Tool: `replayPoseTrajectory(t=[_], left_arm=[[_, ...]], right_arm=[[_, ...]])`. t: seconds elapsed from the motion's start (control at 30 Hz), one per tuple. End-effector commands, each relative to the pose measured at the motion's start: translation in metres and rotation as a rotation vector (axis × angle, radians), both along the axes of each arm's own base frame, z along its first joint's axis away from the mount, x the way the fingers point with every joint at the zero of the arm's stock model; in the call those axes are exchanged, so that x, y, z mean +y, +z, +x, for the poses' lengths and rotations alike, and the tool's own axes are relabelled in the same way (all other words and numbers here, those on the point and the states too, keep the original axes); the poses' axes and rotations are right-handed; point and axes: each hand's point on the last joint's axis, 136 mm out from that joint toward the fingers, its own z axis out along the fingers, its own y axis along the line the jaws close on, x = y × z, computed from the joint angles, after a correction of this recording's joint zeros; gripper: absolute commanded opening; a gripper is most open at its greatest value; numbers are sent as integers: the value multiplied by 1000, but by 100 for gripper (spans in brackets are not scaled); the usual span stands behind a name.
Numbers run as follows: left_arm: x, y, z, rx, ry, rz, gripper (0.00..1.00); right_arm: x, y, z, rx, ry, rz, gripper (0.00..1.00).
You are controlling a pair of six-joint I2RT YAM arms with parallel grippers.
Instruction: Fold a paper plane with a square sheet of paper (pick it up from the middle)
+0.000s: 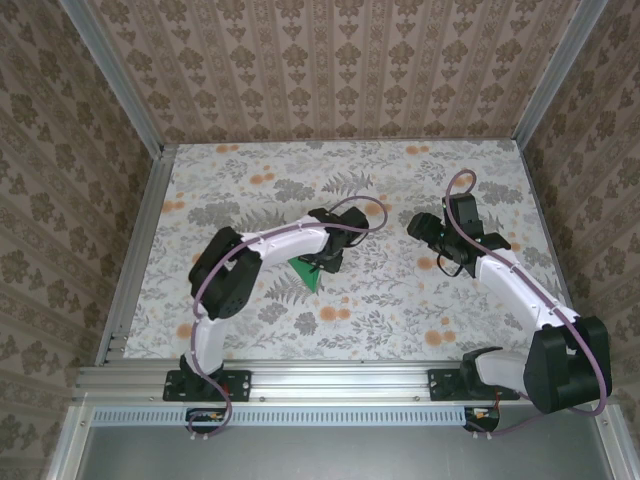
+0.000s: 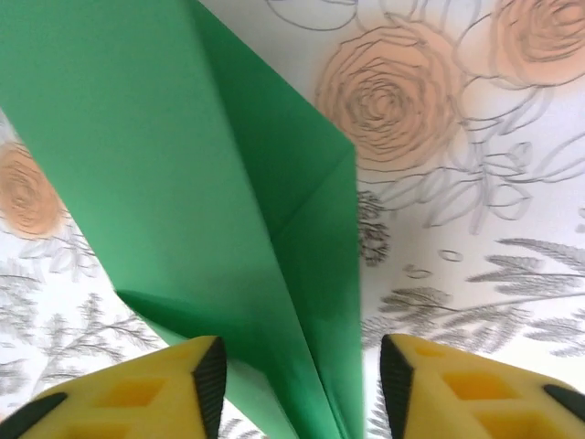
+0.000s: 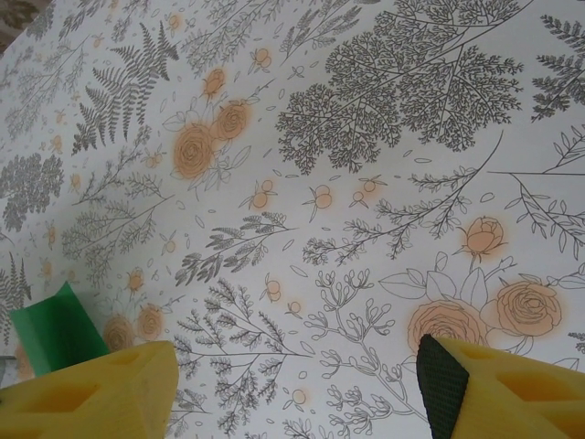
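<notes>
Laboratory robot test cell. Aluminium frame rails (image 1: pixel 330 378) border a table (image 1: pixel 400 320) covered in floral print; damask-wallpaper panels (image 1: pixel 330 60) enclose three sides; left arm (image 1: pixel 207 335) and right arm (image 1: pixel 520 290) are bolted to the front rail.

Two of a kind: left arm (image 1: pixel 285 238) and right arm (image 1: pixel 515 285), with white tubular links and bulky black housings at the joints. A lilac cable (image 1: pixel 213 300) runs along each and loops loose near the wrist. Black base plates (image 1: pixel 207 382) at the foot, possibly screwed down, too small to tell. Left claw (image 2: pixel 302 389) and right claw (image 3: pixel 297 384) have yellow fingers (image 2: pixel 128 393) with moulded pockets and black inner pads (image 2: pixel 210 375).
</notes>
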Motion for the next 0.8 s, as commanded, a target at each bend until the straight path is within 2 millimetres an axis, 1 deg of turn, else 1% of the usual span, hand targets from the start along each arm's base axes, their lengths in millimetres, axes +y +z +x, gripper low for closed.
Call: replayPoseTrajectory(t=[0.0, 0.03, 0.13, 0.23, 0.37, 0.43, 0.5, 0.57, 0.67, 0.77], left_arm=[[-11, 35, 1, 17, 41, -262, 59], [-8, 41, 1, 19, 58, -312, 61], [5, 55, 4, 23, 118, -458, 67], [29, 61, 6, 17, 201, -561, 75], [74, 59, 7, 0, 332, -640, 82], [96, 56, 5, -7, 392, -663, 83], [124, 52, 3, -18, 471, -672, 84], [142, 48, -1, -23, 526, -682, 86], [163, 44, -8, -33, 587, -698, 87], [175, 42, -14, -39, 617, -705, 88]], right_arm=[[12, -1, -3, 30, 67, 18, 72], [17, -1, -3, 33, 89, 20, 72], [43, 0, -3, 30, 168, 13, 71], [82, 1, -5, 29, 268, -32, 71], [150, -5, -13, 42, 427, -97, 67], [184, -8, -19, 42, 504, -116, 64], [220, -14, -26, 46, 582, -141, 59], [249, -21, -34, 63, 652, -166, 54], [282, -35, -39, 99, 717, -182, 48], [306, -44, -40, 119, 764, -172, 45]])
